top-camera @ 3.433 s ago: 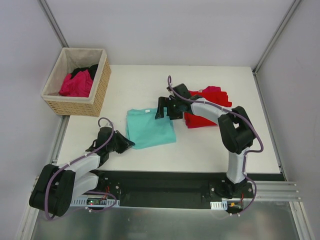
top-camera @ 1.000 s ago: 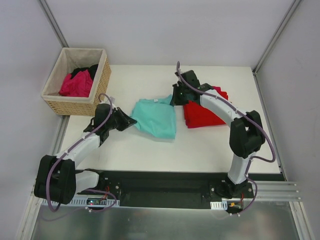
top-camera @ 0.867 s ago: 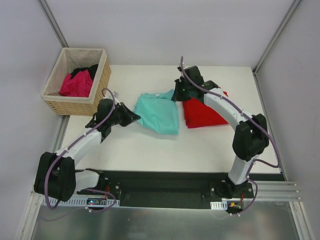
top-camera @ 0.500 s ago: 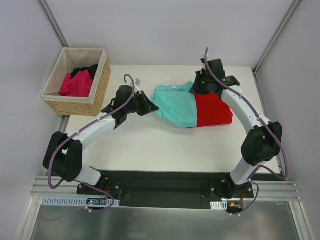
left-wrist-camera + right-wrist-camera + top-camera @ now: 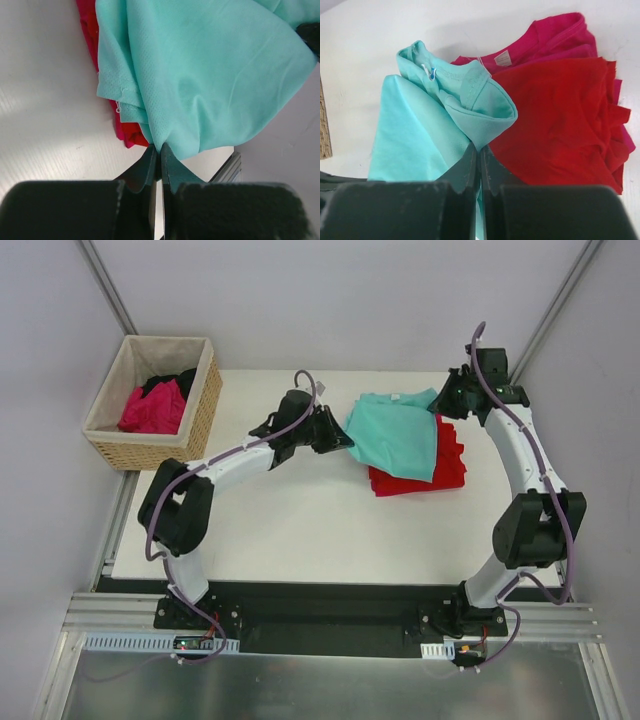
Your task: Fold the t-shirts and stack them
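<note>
White surface (image 5: 300, 530) carries a basket (image 5: 196, 425) far left. Further right, the left tool (image 5: 341, 440) pinches shut on the teal t-shirt (image 5: 400, 435) at its left edge and the right tool (image 5: 446, 400) at its collar corner, holding it over the red t-shirt (image 5: 452, 466). Limp, light cloth sags, so corners grip best; the pile beneath is largely hidden.

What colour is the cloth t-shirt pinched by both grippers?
Teal. The soft cloth t-shirt shows best in the left wrist view.
</note>
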